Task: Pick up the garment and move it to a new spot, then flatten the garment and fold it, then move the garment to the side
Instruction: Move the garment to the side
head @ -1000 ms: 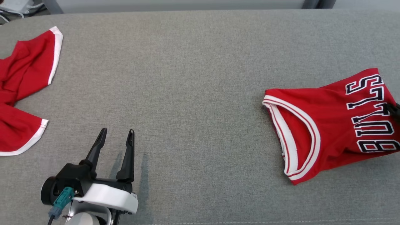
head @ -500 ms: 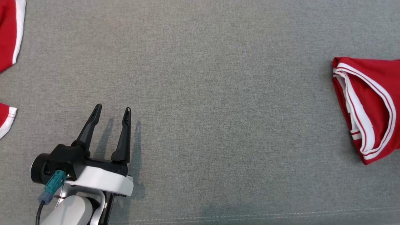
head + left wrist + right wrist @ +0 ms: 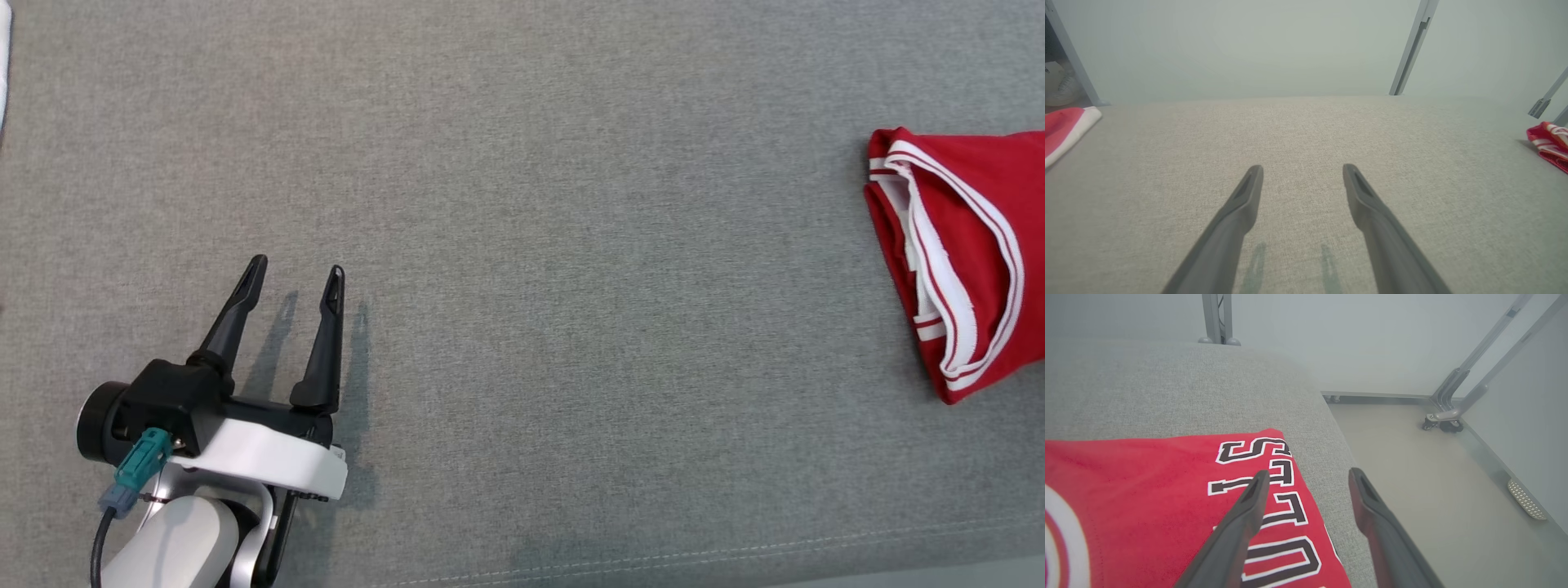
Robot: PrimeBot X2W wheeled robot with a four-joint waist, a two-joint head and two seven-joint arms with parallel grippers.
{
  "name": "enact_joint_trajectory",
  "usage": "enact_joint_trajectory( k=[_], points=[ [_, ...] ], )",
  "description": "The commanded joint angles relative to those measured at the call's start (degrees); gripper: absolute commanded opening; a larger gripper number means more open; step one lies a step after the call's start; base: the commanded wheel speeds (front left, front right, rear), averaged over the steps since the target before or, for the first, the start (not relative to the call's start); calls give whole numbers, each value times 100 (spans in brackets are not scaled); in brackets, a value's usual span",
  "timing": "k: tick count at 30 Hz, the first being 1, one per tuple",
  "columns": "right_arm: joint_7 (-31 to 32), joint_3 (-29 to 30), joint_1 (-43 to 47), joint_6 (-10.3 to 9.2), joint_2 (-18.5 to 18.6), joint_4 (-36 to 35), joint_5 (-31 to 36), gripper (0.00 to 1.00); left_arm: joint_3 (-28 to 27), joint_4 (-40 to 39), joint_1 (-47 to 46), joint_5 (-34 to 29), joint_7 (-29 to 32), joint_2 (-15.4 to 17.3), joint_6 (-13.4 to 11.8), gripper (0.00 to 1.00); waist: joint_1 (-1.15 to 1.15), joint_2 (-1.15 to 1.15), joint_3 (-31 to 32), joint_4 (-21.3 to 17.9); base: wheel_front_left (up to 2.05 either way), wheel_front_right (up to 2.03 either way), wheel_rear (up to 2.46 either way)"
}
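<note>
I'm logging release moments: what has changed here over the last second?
The right end effector, clamped on the folded red basketball jersey with black lettering a second ago, has opened and let go; its jaws stand apart above the lettering. The head camera has shifted, so any slide of the jersey is uncertain. The left end effector stayed open and empty over the grey fabric surface.

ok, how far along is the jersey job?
Done: the jersey lies folded near the right edge of the grey cushion. In hand: nothing; the right gripper is open over its lettering, the left gripper open over bare cushion. Left: seemingly just pulling the right arm clear.
</note>
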State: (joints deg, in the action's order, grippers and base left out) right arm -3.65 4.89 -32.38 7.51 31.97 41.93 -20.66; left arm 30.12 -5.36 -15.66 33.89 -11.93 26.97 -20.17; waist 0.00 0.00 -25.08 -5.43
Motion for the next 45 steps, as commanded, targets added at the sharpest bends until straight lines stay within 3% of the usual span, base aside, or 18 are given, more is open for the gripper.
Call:
enact_joint_trajectory(
  k=[1, 8, 11, 18, 24, 31, 45],
  points=[
    [-315, -37, 48, -2, 103, -126, -40, 100, -203, -142, -66, -25, 26, 219, 36, 100, 0, 0, 171, -189, 0, 0, 0],
    [-952, -145, 180, -2, -515, -843, -48, 100, -171, -247, -11, -55, 171, 313, -41, 100, 0, 0, 503, -407, 0, 0, 0],
    [-1045, -265, 425, -2, -894, -1485, 31, 100, -144, -306, 28, -58, 221, 323, -77, 100, 0, 0, 675, -364, 0, 0, 0],
    [-1096, -484, 1436, -2, -1868, -3164, 410, 100, -181, -299, 247, -25, 136, 281, -229, 100, 0, 0, 1074, 108, 0, 0, 0],
    [-860, -482, 2336, -2, -2423, -3938, 861, 100, -270, -239, 526, 40, 1, 251, -337, 100, 0, 0, 1401, 594, 0, 0, 0],
    [-592, -311, 3248, -2, -2739, -4440, 978, 100, -262, -150, 875, 134, -71, 249, -335, 100, 0, 0, 1874, 815, 0, 0, 0],
    [-198, -33, 4396, -2, -2903, -4968, 957, 100, -181, -62, 1330, 241, 29, 365, -403, 100, 0, 0, 2526, 639, 0, 0, 0]
  ],
)
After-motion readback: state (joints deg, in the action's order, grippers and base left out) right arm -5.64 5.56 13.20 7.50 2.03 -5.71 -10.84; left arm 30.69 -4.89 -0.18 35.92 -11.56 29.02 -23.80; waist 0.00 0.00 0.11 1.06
